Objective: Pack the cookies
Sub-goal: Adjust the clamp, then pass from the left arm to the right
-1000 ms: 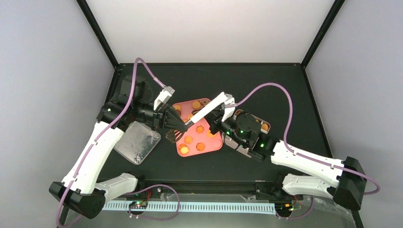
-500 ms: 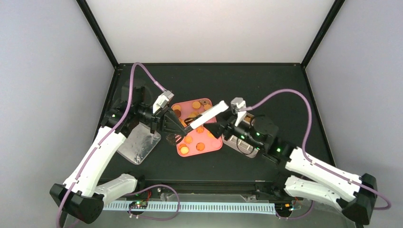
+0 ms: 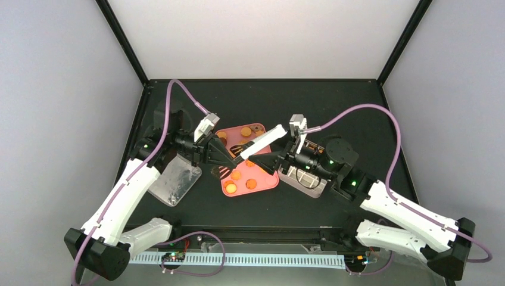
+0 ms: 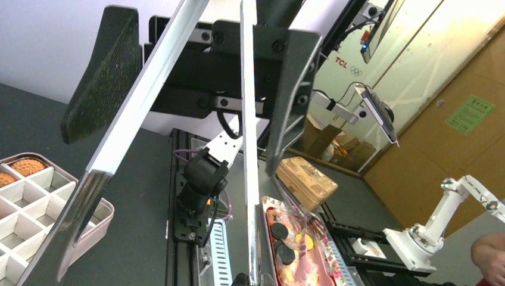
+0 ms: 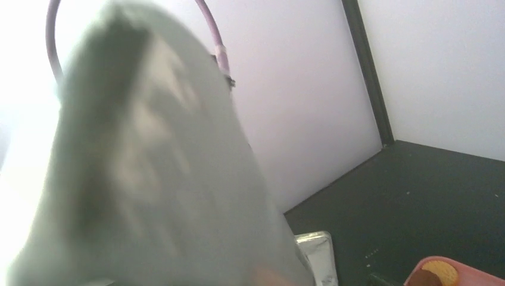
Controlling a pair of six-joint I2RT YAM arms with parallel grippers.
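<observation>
Orange cookies lie beside left claw gripping tongs.

a black table sits inside a booth of plain pale walls, with black posts rising at the far corners. the light is soft and even, with no hard shadows. the left wrist view shows wood-toned panels beyond the booth (one bears a green sign).
</observation>
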